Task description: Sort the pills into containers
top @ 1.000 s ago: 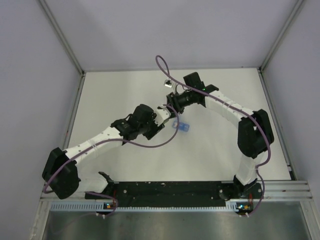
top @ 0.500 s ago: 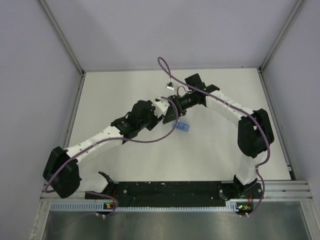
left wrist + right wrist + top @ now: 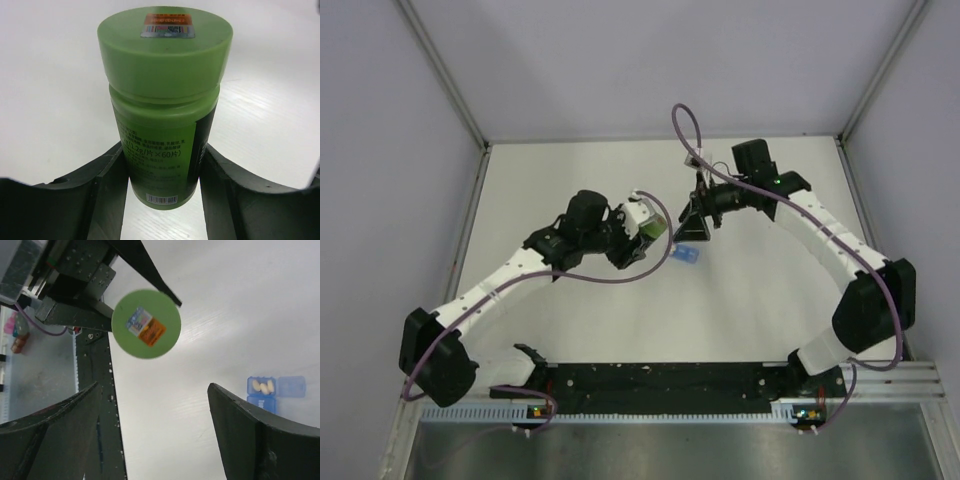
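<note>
My left gripper (image 3: 162, 167) is shut on the lower body of a dark green bottle with a green cap (image 3: 165, 95), held off the white table. From above, the bottle (image 3: 656, 230) sits at the tip of the left gripper (image 3: 646, 228). My right gripper (image 3: 693, 222) stands open just right of the cap and holds nothing. Its wrist view shows the round cap (image 3: 146, 324) end-on, ahead of the wide-apart right gripper (image 3: 155, 405). The blue translucent container (image 3: 687, 254) lies on the table below both grippers. One compartment is open and holds white pills (image 3: 263, 386).
A black rail (image 3: 660, 378) runs along the near table edge by the arm bases. Purple cables (image 3: 685, 125) loop above the right wrist and under the left arm. Grey enclosure walls (image 3: 440, 70) stand at the left, right and back.
The right gripper has opened, let go of the bottle's cap and drawn back to the right. The left arm has shifted the bottle slightly back and right. The cap remains on the bottle.
</note>
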Motion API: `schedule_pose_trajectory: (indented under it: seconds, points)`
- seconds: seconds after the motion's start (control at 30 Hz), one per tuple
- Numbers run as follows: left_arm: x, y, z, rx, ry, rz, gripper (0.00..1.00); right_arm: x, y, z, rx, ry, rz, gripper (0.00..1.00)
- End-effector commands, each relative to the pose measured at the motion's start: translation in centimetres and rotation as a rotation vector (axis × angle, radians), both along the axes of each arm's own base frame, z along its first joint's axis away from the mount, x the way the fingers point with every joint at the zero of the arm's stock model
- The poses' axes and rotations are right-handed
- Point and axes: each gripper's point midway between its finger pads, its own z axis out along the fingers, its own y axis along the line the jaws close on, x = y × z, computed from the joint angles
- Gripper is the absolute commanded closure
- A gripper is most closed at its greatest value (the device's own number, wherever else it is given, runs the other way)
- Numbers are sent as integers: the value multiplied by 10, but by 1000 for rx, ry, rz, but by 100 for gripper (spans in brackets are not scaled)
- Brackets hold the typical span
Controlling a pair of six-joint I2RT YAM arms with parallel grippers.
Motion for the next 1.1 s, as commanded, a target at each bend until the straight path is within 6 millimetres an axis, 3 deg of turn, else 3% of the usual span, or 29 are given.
schedule_pose_trajectory:
  seconds: [0.0, 0.2, 0.37, 0.6, 0.77, 0.97, 1.07]
  points:
    - [-65, -35, 44, -190, 137, -351, 100, -16, -5, 48, 82, -330, 112, 14]
    - [-83, -38, 49, -220, 215, -450, 100, -49, 7, 71, 106, -483, 214, 12]
    - [-88, -41, 52, -234, 246, -485, 100, -72, 19, 66, 89, -493, 304, 12]
    - [-93, -41, 50, -239, 266, -511, 100, -77, 24, 58, 67, -503, 332, 18]
    - [-92, -41, 50, -237, 260, -508, 100, -76, 27, 53, 64, -470, 343, 36]
    - [-85, -41, 50, -235, 230, -471, 100, -75, 30, 46, 63, -404, 341, 68]
    - [-77, -39, 46, -227, 199, -436, 100, -72, 34, 43, 56, -349, 314, 77]
